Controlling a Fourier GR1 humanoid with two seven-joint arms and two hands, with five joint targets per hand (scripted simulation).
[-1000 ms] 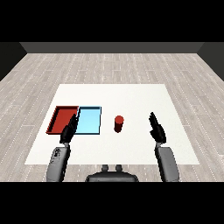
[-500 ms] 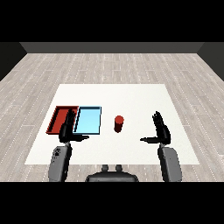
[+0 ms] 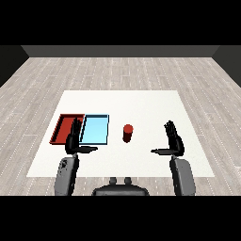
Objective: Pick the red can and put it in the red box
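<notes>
— Can position first: where is it from your seat?

— Red can point(image 3: 127, 133) stands upright on the white table point(image 3: 141, 101), between my two hands and a little farther out than either. My right hand point(image 3: 173, 141) is to its right, clearly apart from it, with a strip of bare table between them. Fingers straight and pointing up, thumb stuck out toward the can, holding nothing.

— And the left?

— Left hand point(image 3: 73, 140) is the same: fingers straight up, thumb out to the side, nothing in it. It sits in front of the seam where the two trays meet, overlapping their near edges from my view.

— Anything moved since half a second ago?

— The right hand has stayed roughly where it was, and the left has barely shifted. The can has not moved at all.

— Trays?

— Red tray point(image 3: 63, 124) on the far left, light blue tray point(image 3: 96, 128) touching its right side. Both show only their bare floors. The can is just to the right of the blue tray, outside both.
</notes>
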